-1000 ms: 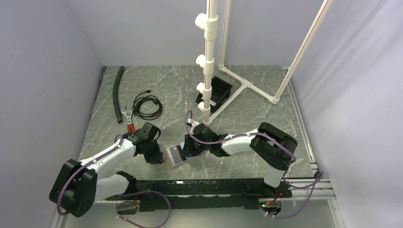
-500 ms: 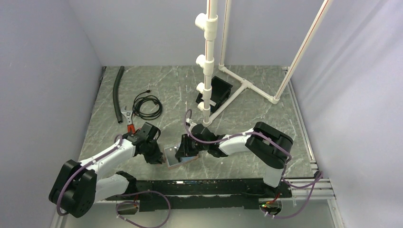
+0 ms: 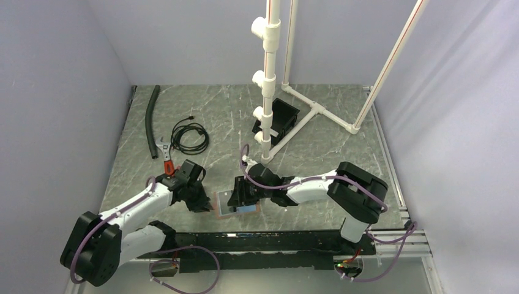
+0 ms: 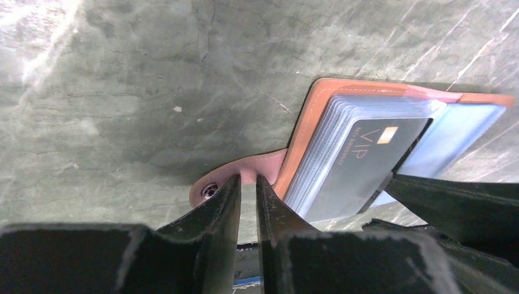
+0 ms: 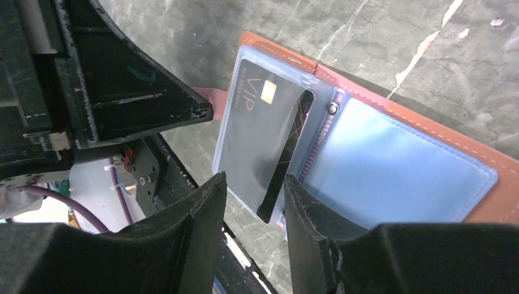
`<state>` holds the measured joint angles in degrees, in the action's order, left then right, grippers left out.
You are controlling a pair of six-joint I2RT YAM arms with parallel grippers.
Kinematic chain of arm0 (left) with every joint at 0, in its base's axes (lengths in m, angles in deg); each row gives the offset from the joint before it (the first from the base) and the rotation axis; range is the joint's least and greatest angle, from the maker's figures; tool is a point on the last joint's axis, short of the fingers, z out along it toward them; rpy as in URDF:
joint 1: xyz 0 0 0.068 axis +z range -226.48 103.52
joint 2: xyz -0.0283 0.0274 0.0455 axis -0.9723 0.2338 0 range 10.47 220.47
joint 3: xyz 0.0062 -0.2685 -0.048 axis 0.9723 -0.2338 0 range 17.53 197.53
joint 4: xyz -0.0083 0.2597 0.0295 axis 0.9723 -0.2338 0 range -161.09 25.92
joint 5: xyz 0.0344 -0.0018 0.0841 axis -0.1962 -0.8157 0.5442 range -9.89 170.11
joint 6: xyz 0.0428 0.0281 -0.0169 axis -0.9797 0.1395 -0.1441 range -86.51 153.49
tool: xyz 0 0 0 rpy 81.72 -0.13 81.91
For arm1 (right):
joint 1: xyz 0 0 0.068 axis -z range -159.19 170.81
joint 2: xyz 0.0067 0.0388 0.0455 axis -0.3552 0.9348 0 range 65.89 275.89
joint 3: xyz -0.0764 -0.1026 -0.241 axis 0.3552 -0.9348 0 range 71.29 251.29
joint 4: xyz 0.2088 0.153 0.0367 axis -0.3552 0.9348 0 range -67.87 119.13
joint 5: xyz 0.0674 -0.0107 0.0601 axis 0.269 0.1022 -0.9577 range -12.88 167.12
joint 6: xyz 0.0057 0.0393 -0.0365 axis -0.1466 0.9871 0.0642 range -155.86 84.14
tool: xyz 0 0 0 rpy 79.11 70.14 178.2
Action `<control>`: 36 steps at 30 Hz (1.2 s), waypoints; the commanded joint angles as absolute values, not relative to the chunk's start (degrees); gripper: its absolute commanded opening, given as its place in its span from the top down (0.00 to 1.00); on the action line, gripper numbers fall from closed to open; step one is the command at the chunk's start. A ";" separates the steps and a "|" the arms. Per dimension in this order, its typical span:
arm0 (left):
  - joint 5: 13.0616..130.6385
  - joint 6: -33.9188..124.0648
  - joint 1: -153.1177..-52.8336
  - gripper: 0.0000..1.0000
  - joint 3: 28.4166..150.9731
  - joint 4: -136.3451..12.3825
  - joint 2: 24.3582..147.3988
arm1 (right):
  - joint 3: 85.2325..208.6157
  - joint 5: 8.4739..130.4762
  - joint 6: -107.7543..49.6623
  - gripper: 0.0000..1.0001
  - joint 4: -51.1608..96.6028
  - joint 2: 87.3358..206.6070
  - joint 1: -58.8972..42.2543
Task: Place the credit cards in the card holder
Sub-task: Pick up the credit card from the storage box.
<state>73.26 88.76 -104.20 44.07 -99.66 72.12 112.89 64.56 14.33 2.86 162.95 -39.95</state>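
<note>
The card holder (image 3: pixel 235 202), a tan-brown leather wallet, lies open near the table's front edge between both arms. My left gripper (image 4: pixel 248 177) is shut on its snap tab (image 4: pixel 217 184). A dark credit card marked VIP (image 5: pixel 257 135) sits in the left glossy sleeve, its lower end sticking out. My right gripper (image 5: pixel 254 177) is open, its fingers either side of that card end without pinching it. A light blue plastic sleeve (image 5: pixel 392 171) lies flat in the right panel inside the leather rim (image 5: pixel 422 125). The left wrist view shows both the dark card (image 4: pixel 367 159) and the blue sleeve (image 4: pixel 453 131).
A black open-topped box (image 3: pixel 278 117) stands at the foot of a white PVC pipe frame (image 3: pixel 267 79). A coiled black cable (image 3: pixel 190 136), a black hose (image 3: pixel 150 119) and a red-handled tool (image 3: pixel 165 158) lie back left. The black front rail (image 3: pixel 269 242) runs just below the card holder.
My right gripper's jaws have spread apart and let go of the dark card. The card holder has shifted slightly and lies flatter. My left gripper keeps its pinch on the tab.
</note>
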 commanded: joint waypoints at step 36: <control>76.57 86.18 -103.52 0.31 54.44 -110.11 60.35 | 110.63 78.94 -7.21 0.03 37.06 117.74 6.55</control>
<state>77.06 88.47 -103.90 49.95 -108.68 60.40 107.43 89.02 -2.28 34.33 109.33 -4.78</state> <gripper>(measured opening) 0.680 0.970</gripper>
